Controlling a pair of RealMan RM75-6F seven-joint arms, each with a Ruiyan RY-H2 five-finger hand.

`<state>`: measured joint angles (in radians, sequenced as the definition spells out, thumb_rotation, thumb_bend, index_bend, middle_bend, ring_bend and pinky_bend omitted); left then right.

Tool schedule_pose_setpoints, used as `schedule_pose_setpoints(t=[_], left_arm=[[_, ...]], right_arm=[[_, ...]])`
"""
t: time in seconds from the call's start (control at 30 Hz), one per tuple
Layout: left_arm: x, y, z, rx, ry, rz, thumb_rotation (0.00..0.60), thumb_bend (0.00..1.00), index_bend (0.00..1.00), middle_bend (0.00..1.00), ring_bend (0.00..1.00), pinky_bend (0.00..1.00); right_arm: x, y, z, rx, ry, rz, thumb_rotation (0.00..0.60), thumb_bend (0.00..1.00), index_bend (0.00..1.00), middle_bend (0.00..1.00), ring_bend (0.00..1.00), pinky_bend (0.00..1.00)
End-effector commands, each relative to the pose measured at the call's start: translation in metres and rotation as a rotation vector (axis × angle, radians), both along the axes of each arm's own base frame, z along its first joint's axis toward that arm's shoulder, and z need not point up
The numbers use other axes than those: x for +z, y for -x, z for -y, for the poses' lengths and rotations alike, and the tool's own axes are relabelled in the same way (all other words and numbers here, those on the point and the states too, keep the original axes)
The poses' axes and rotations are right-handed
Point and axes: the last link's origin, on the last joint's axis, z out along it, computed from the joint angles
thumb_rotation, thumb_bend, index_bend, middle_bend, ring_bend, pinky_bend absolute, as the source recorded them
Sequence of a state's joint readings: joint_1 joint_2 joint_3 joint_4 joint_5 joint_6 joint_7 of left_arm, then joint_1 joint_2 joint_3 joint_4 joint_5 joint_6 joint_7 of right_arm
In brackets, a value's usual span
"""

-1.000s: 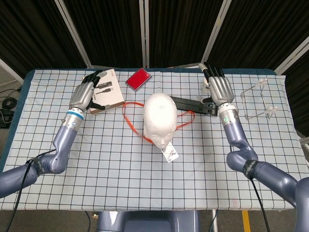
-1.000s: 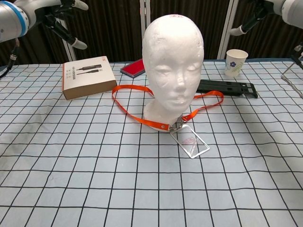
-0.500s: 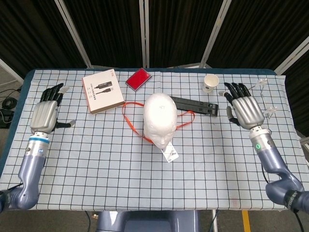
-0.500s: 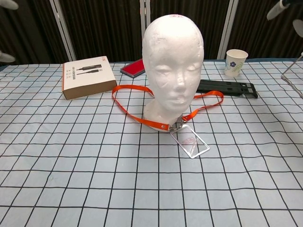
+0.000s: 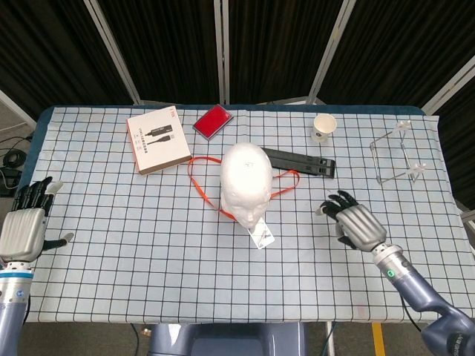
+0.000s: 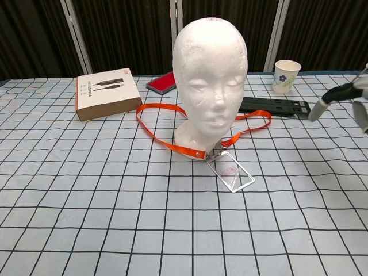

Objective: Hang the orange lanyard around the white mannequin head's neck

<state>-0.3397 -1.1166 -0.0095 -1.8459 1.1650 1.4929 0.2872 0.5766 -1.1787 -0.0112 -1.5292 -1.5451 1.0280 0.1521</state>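
Left hand (image 5: 24, 230) at near-left table (image 5: 148, 274) edge, fingers spread, holding nothing. Orange lanyard (image 5: 199, 180) looped around white mannequin head (image 5: 245, 180) at its base, mid-table, badge (image 6: 231, 173) lying in front. Right hand (image 5: 355, 222) near right, fingers apart, holding nothing.

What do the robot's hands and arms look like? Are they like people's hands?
Rather like them. The left hand and right hand have silver-grey metal backs and black fingers with pale tips. Each wrist has a white band, blue-edged on the left and with a green light on the right. The arms are smooth blue-grey.
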Motion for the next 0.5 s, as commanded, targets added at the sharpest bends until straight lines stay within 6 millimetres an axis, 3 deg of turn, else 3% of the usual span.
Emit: schedule_pose_setpoints(t=[0.03, 0.3, 0.5], left_arm=[[0.002, 0.0, 0.001, -0.007, -0.006, -0.011, 0.6, 0.0, 0.0, 0.0, 0.0, 0.0], [0.002, 0.006, -0.002, 0.0, 0.008, -0.008, 0.6, 0.0, 0.0, 0.0, 0.0, 0.0], [0.005, 0.01, -0.006, 0.007, 0.006, 0.003, 0.6, 0.0, 0.0, 0.0, 0.0, 0.0]], right_arm=[[-0.027, -0.01, -0.002, 0.03, -0.082, 0.008, 0.6, 1.0, 0.32, 0.26, 0.14, 0.16], [-0.08, -0.041, 0.005, 0.079, -0.176, 0.029, 0.6, 1.0, 0.29, 0.26, 0.16, 0.2], [-0.1, -0.057, 0.005, 0.103, -0.202, 0.028, 0.6, 1.0, 0.27, 0.26, 0.16, 0.2]])
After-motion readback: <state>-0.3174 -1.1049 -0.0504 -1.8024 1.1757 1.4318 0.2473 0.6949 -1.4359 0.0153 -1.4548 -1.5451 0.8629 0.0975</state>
